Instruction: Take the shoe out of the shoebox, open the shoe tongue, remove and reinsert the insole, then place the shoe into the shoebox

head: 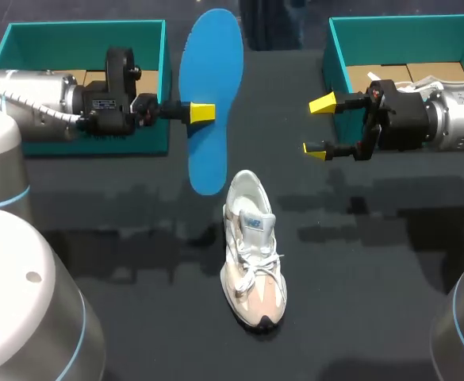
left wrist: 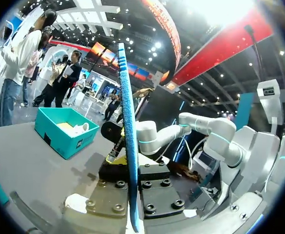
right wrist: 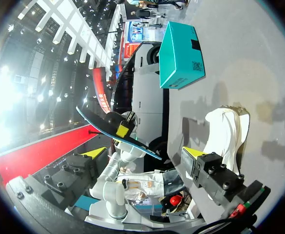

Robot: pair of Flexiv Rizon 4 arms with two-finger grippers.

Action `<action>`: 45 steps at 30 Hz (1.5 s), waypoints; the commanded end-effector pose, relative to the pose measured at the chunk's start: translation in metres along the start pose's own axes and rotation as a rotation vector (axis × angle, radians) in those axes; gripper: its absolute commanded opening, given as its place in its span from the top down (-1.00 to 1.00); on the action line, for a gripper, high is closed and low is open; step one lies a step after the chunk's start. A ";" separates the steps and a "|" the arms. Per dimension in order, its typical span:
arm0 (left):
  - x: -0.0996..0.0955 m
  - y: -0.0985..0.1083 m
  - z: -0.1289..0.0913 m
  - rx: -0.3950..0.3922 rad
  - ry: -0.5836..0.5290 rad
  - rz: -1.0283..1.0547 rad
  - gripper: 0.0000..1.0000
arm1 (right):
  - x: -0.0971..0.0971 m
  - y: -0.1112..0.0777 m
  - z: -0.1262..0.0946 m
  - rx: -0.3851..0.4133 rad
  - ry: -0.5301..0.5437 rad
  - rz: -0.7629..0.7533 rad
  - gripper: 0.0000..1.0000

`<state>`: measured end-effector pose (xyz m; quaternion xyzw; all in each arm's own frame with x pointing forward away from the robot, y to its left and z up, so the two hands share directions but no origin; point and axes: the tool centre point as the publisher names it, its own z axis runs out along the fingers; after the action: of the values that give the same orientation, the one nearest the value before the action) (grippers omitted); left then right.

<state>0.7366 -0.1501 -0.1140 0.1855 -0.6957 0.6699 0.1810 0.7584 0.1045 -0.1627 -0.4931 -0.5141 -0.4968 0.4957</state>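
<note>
Nearest, the white-and-beige sneaker stands upright on the dark surface, toe toward the camera. It looks light and soft-sided, probably best gripped at its firmer heel. Its laces lie over the tongue, leaving the opening clear for reinsertion. Beyond it, the blue insole hangs clear of the surface, pinched mid-length in the left jaws. It is thin foam, likely to flex if pushed. The right jaws stand wide and empty. Farthest are the left shoebox and the right shoebox, well apart from the sneaker.

Left shoebox interior mostly behind the left arm
</note>
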 end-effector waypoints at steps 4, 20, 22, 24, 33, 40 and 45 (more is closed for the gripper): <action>-0.004 0.008 0.002 0.001 0.012 -0.204 1.00 | 0.001 -0.001 0.000 -0.001 -0.005 0.002 -1.00; -0.010 0.026 -0.001 0.057 -0.049 -0.670 1.00 | 0.001 -0.001 0.000 -0.001 -0.005 0.002 -1.00; -0.012 0.030 0.000 0.062 -0.055 -0.709 1.00 | 0.001 -0.001 0.000 -0.001 -0.005 0.002 -1.00; -0.014 0.034 0.002 0.064 -0.070 -0.737 1.00 | 0.001 -0.001 0.000 -0.001 -0.005 0.002 -1.00; -0.022 0.052 0.009 0.076 -0.077 -0.861 1.00 | 0.001 -0.001 0.000 -0.001 -0.005 0.002 -1.00; -0.029 0.063 0.015 0.115 -0.085 -0.987 1.00 | 0.001 -0.003 -0.001 -0.004 -0.012 -0.004 -1.00; -0.032 0.066 0.020 0.135 -0.093 -1.028 1.00 | 0.005 -0.005 -0.005 -0.004 -0.055 -0.031 -1.00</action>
<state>0.7320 -0.1598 -0.1851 0.5421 -0.4797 0.5265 0.4459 0.7580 0.1027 -0.1651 -0.4930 -0.5297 -0.4959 0.4801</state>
